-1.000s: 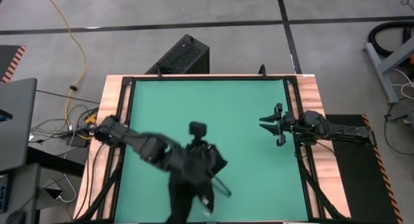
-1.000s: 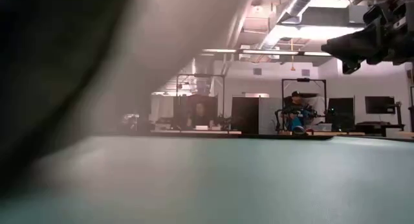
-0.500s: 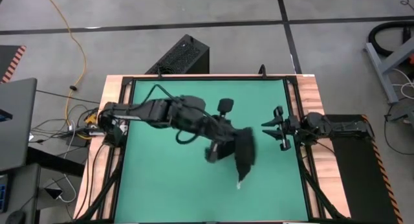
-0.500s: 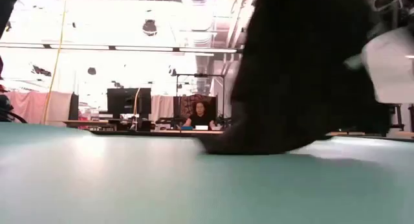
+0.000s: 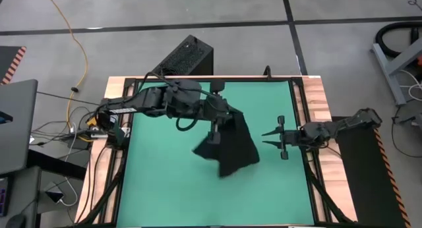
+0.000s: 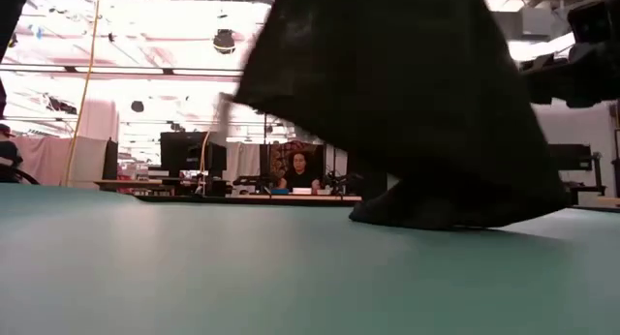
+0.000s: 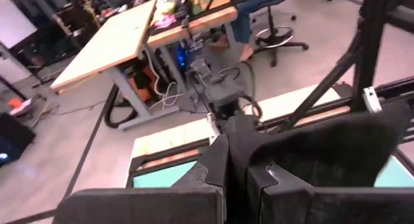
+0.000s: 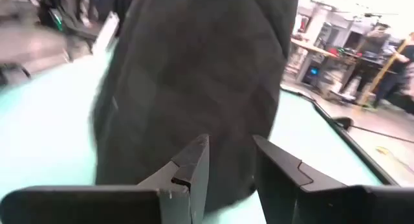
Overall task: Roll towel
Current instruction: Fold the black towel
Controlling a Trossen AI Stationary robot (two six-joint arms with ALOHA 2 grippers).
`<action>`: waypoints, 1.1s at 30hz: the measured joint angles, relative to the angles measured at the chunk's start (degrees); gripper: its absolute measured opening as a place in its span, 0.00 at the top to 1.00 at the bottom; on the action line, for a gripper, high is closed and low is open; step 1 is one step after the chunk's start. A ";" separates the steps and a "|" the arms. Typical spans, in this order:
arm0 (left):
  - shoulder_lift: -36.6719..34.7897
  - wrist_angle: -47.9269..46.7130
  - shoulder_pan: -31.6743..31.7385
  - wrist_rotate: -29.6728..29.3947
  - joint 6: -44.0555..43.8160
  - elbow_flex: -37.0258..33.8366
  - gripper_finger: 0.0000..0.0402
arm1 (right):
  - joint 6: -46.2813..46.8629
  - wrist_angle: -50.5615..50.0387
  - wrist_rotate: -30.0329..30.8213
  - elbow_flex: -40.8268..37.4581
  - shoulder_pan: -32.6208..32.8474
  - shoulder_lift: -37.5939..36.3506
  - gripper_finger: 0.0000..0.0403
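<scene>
The black towel (image 5: 234,145) hangs from my left gripper (image 5: 219,117) over the middle of the green mat (image 5: 165,188). In the low view it is a wide dark curtain (image 6: 407,103) whose bottom edge (image 6: 455,217) rests on the mat. My left gripper (image 7: 238,179) is shut on it. My right gripper (image 5: 265,140) stands open just to the right of the towel, pointing level at it. In its wrist view the cloth (image 8: 194,75) fills the space ahead of the gripper (image 8: 229,156), and nothing lies between the fingers. My left gripper pinches the towel's upper edge (image 7: 240,153) between its two fingers. It comes in nearly level from the table's left side. The cloth hangs slack below and beyond the fingers, with its bottom edge (image 6: 455,217) on the mat. How many layers are held, I cannot tell.
A black vented box (image 5: 184,57) stands on the floor beyond the table's far edge. Cables and a laptop (image 5: 13,122) lie off the left side. Bare mat spreads to the left of the towel and toward the near edge. A person (image 6: 300,170) sits far off in the room.
My left gripper has swung up from the near edge toward the far edge and the right, carrying the towel. The towel has come from the near edge to the middle and now hangs with its bottom edge on the mat. My right gripper has rolled and shifted slightly nearer.
</scene>
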 joint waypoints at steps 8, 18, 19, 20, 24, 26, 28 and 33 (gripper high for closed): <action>0.04 -3.03 2.67 -9.28 -6.49 -0.04 1.00 | -2.70 11.37 5.53 -0.04 4.32 14.67 0.66; 2.71 -9.28 6.38 -19.07 -16.55 -0.20 1.00 | -1.82 27.66 6.91 3.09 5.41 37.21 0.66; 2.97 -9.70 6.82 -19.68 -17.40 -0.20 1.00 | -1.77 28.33 6.89 3.76 5.41 39.67 0.66; 3.33 -11.01 7.28 -20.35 -18.61 -0.20 1.00 | -1.61 28.67 6.89 4.64 5.57 42.35 0.66; 5.27 -14.15 9.15 -22.38 -22.79 -0.20 1.00 | -1.57 29.27 6.87 9.63 7.71 51.48 0.66; 6.47 -14.31 10.40 -22.80 -24.43 -0.20 1.00 | -1.67 29.63 6.88 12.27 9.27 55.69 0.66; 6.84 -16.93 11.56 -22.65 -26.44 -0.22 1.00 | -2.51 28.86 6.93 14.97 10.69 60.41 0.66; 8.95 -18.00 14.03 -20.29 -29.42 -0.24 1.00 | -4.57 29.23 10.52 23.07 12.95 72.32 0.66</action>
